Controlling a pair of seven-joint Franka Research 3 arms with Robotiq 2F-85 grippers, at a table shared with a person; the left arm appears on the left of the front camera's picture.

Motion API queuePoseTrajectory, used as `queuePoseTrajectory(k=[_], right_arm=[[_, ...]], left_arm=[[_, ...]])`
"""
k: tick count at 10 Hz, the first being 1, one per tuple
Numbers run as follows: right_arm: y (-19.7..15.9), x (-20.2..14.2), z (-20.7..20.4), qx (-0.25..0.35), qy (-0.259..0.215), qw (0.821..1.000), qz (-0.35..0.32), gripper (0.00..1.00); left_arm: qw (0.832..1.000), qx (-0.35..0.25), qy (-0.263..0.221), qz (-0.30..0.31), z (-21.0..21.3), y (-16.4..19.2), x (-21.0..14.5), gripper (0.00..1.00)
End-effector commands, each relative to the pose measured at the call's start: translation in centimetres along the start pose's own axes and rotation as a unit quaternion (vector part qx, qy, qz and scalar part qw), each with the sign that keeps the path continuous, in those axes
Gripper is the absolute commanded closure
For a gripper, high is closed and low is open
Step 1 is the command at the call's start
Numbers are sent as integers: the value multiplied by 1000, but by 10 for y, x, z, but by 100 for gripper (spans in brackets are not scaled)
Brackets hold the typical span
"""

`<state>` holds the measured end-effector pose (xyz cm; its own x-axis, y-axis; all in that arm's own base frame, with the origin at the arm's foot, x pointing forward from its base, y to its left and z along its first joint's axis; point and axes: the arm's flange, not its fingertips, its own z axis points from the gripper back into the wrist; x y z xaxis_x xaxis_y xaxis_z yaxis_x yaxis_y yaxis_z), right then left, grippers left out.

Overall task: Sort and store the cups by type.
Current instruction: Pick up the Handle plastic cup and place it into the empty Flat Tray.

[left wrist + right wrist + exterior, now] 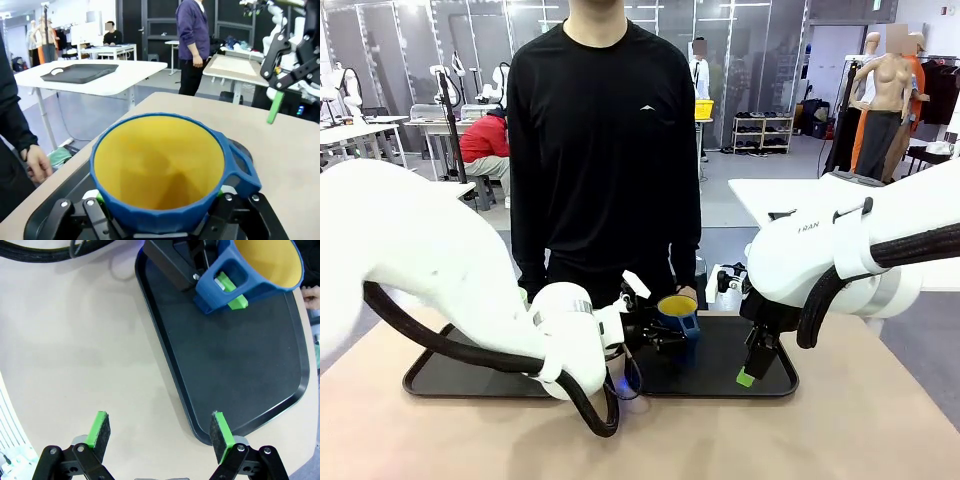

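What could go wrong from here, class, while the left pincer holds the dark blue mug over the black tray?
1. The left pincer grips the dark blue, yellow-lined plastic mug by its handle side, so the mug may tilt or slip.
2. The person's hand is near the black rectangular tray; a sideways move could hit it.
3. The open right pincer hovers over the tray's edge and could block the path.
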<state>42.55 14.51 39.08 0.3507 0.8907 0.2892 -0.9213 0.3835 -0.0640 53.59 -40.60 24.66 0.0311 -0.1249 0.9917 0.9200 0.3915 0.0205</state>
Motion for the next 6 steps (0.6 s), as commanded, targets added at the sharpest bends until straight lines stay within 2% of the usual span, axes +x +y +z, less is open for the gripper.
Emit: queuePoseTrajectory(k=[1,6], right_arm=[[0,-1,0,-3,5,1000,0,0],[0,-1,0,-3,5,1000,0,0]], left_arm=[[999,22,-10,-29,-7,-16,-21,26],[999,23,1,-32,-9,-14,-27,26]])
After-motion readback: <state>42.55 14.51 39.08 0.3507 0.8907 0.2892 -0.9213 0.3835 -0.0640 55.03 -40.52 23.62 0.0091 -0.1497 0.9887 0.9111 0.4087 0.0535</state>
